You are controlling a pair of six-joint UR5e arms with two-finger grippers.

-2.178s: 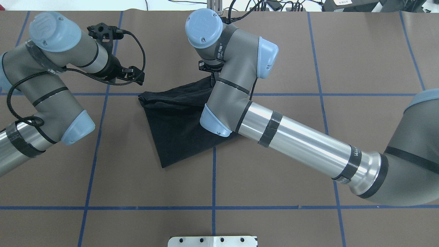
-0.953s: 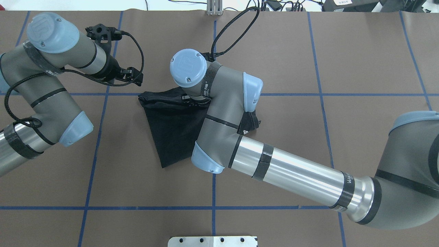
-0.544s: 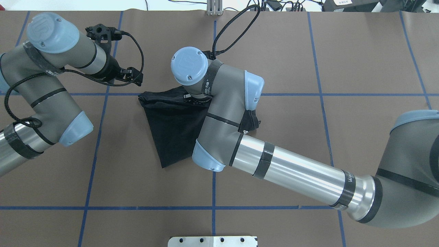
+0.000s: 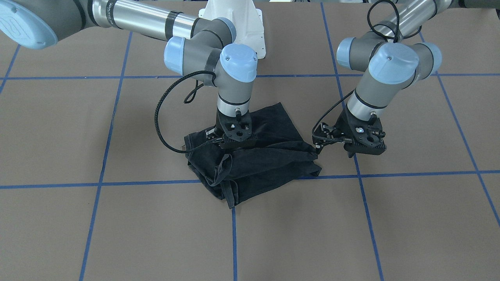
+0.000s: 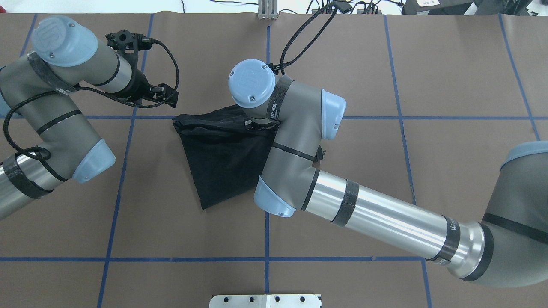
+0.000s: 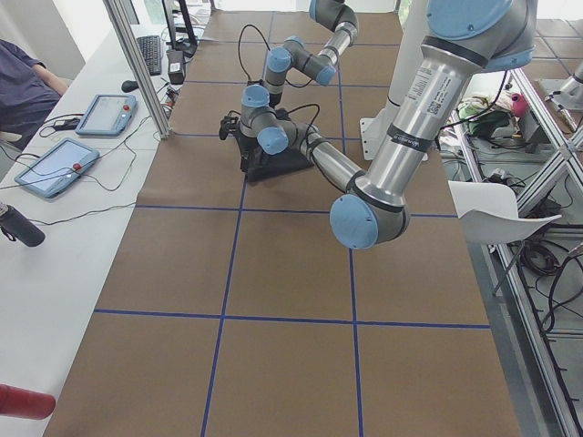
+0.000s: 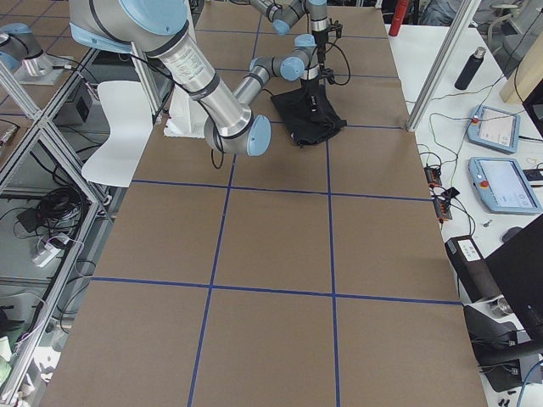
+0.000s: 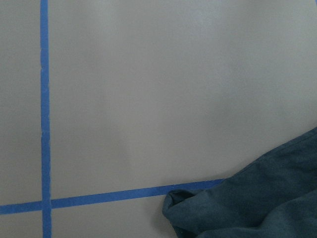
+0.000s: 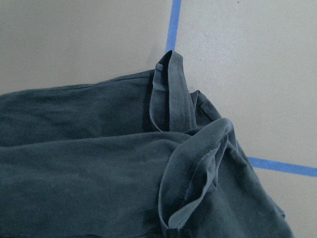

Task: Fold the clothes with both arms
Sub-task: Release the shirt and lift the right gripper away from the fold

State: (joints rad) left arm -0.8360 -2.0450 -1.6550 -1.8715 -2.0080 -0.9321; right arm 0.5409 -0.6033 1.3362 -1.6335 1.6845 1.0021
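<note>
The black T-shirt (image 4: 265,156) lies in a folded, wrinkled bundle on the brown table at the middle of the overhead view (image 5: 218,158); its logo is hidden. My right gripper (image 4: 233,147) points straight down onto the shirt's top layer. It is closed, and no cloth rises with it. The right wrist view shows the hem folds (image 9: 99,163) just below. My left gripper (image 4: 365,153) hangs open and empty just off the shirt's corner, near the table (image 5: 170,96). The left wrist view catches only that corner (image 8: 267,198).
Blue tape lines (image 5: 115,192) grid the brown table cover. The white pedestal base (image 4: 234,23) stands behind the shirt. A metal plate (image 5: 265,300) sits at the near edge. Tablets (image 6: 55,164) and cables lie on a side bench beyond the far edge.
The right arm moved toward the robot and a little lower, its gripper still closed. The shirt looks much as before. The left arm barely moved.
</note>
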